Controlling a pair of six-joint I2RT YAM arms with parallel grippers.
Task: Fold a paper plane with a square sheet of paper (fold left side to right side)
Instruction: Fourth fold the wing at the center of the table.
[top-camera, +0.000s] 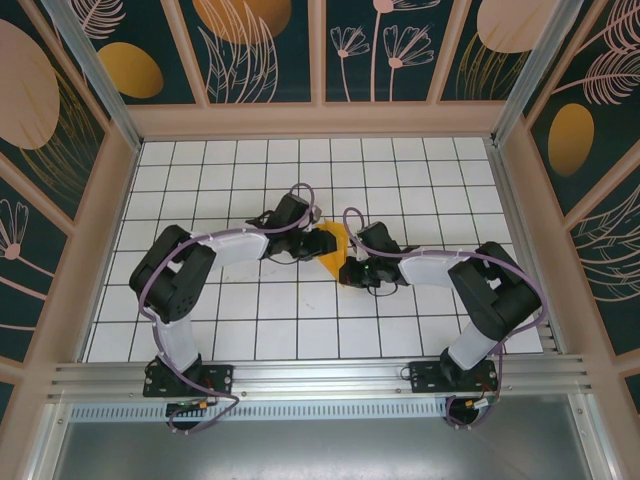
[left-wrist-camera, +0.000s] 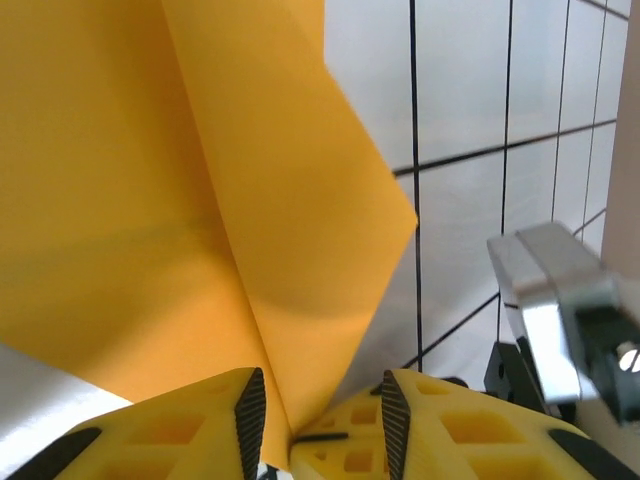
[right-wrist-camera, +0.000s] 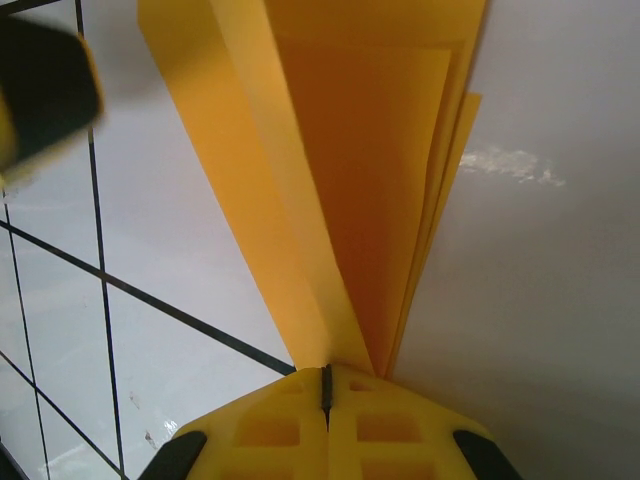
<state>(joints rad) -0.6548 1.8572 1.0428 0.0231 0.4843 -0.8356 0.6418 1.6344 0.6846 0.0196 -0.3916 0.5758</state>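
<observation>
Orange paper (top-camera: 335, 250), one sheet only, sits mid-frame in the top view, between my two grippers and over the grid table (top-camera: 300, 330). Low in its own wrist view, the right gripper (right-wrist-camera: 326, 375) is clenched on the stacked folded layers. The left gripper (left-wrist-camera: 320, 405) stands part-way apart with a flap running between its pads (not pinched, I judge). It's thin, light and floppy and creases easily, so I'd hold edges near the fold.
</observation>
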